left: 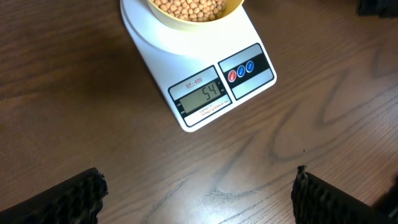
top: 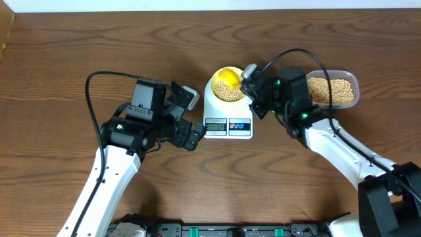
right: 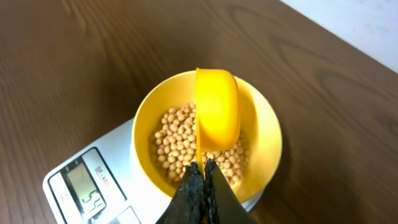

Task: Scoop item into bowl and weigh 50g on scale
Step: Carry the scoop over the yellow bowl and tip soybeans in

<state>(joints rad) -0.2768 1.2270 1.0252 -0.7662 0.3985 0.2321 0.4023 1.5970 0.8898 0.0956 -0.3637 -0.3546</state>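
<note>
Yellow plastic scoop point(right: 217, 109) hangs tipped over the bowl point(right: 268, 134), its handle pinched between the closed fingers of the right gripper point(right: 202, 171). Tan beans point(right: 171, 140) lie in the bowl, which sits on the scale point(left: 161, 68) — display reading 54. Just left of the scale, the left gripper point(top: 191, 117) hovers, jaws spread wide and empty. More beans fill the clear tub point(top: 355, 82) on the scale's right.

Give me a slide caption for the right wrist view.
Right gripper holds the yellow scoop tilted above the bowl of beans on the scale.
</note>
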